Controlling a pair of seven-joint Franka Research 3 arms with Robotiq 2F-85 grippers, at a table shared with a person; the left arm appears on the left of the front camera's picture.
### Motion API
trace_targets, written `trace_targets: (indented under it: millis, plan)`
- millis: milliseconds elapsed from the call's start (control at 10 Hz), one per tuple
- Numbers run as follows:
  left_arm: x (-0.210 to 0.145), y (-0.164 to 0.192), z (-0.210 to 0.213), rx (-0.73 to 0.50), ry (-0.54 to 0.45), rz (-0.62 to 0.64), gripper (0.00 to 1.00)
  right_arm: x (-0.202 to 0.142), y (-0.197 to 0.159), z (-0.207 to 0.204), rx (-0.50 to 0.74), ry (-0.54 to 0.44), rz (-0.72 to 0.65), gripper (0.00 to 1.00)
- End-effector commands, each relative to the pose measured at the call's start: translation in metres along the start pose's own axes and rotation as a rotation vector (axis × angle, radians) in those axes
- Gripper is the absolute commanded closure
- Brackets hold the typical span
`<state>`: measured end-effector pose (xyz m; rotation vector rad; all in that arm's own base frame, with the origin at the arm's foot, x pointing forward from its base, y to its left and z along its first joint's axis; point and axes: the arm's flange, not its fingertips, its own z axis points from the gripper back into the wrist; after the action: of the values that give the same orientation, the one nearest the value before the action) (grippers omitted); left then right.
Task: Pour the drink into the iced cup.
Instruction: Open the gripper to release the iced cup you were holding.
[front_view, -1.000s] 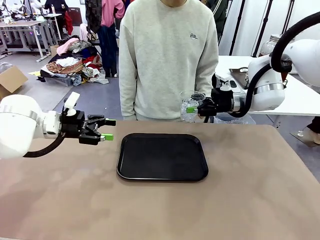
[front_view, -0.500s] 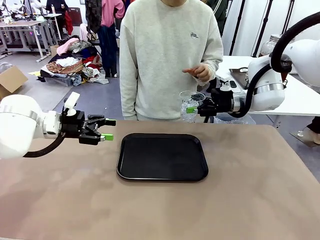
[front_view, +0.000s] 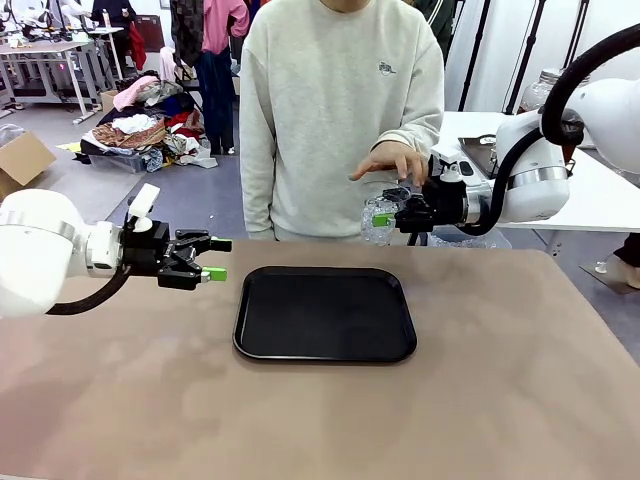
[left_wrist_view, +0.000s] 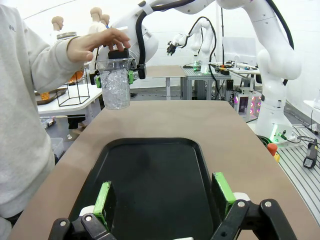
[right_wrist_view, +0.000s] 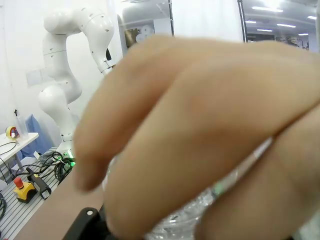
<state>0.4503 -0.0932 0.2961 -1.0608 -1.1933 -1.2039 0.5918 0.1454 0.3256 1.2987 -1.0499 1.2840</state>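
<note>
Table (front_view: 520, 400): brown top, shared with a person standing at the far side.
Person (front_view: 335, 110): grey sweatshirt, upright at the far edge, one arm reaching to the cup.
Tray (front_view: 325, 312): black, flat on the table at centre, nothing on it.
Left gripper (front_view: 212, 259): held above the table just left of the tray, fingers spread apart, gripping nothing; in the left wrist view its green pads (left_wrist_view: 103, 198) frame the tray's near end.
Right gripper (front_view: 390, 214): raised beyond the far right corner of the tray, fingers pinching the iced cup.
Person's hand (front_view: 392, 160): held just above the cup and gripper; it blocks most of the right wrist view.
Iced cup (left_wrist_view: 115, 83): clear plastic, upright, packed with ice, held off the table.
</note>
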Motion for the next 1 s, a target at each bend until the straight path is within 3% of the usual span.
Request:
trace_targets:
  millis: [0,900]
  plan:
    - [0.0012,-0.0005,0.0005,0.0,-0.002,-0.006,0.0,0.0037,0.0001,-0.001,0.002,-0.001,0.005,0.31]
    - [0.0012,-0.0005,0.0005,0.0,-0.002,-0.006,0.0,0.0037,0.0001,-0.001,0.002,-0.001,0.005,0.31]
